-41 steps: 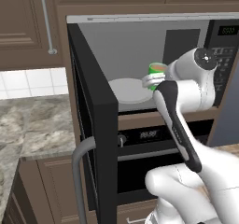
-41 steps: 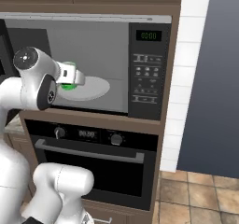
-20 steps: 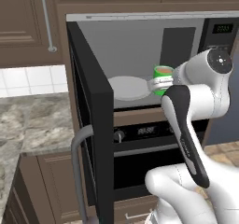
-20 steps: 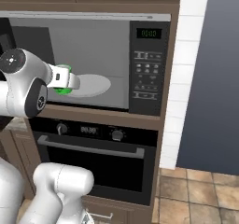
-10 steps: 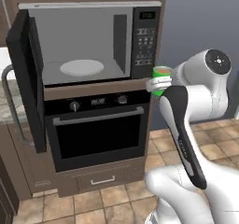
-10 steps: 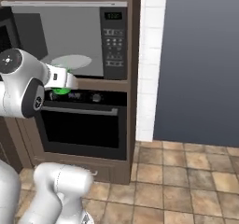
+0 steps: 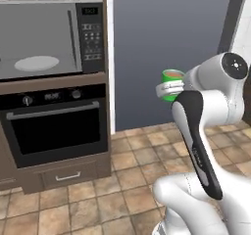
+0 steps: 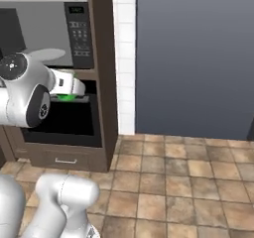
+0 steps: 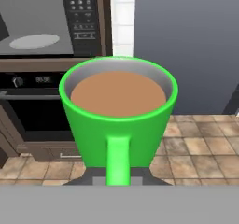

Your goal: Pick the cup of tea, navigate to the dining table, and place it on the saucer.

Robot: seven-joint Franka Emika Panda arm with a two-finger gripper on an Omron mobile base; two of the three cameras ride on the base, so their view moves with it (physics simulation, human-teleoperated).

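The cup of tea point(image 9: 119, 120) is a bright green mug with brown liquid point(image 9: 118, 92) inside, upright and seen close up, its handle facing the camera. My gripper point(image 9: 119, 176) is shut on it at the handle side, low on the mug. From the left base the mug point(image 7: 172, 76) hangs in the air in front of the grey wall, with the gripper point(image 7: 169, 89) around it. From the right base only a green strip of the mug point(image 8: 66, 97) shows under the white hand point(image 8: 67, 83). The dining table and the saucer are out of view.
A microwave point(image 7: 46, 38) with a round grey-white turntable plate point(image 7: 37, 62) sits over a black oven point(image 7: 54, 126) in brown cabinetry on the left. A plain grey wall point(image 8: 193, 58) stands ahead and right. Brown floor tiles point(image 8: 188, 182) spread below.
The whole picture has swung: the microwave and oven have slid left and farther off, and the grey wall and floor have come in. The mug stays in the shut gripper.
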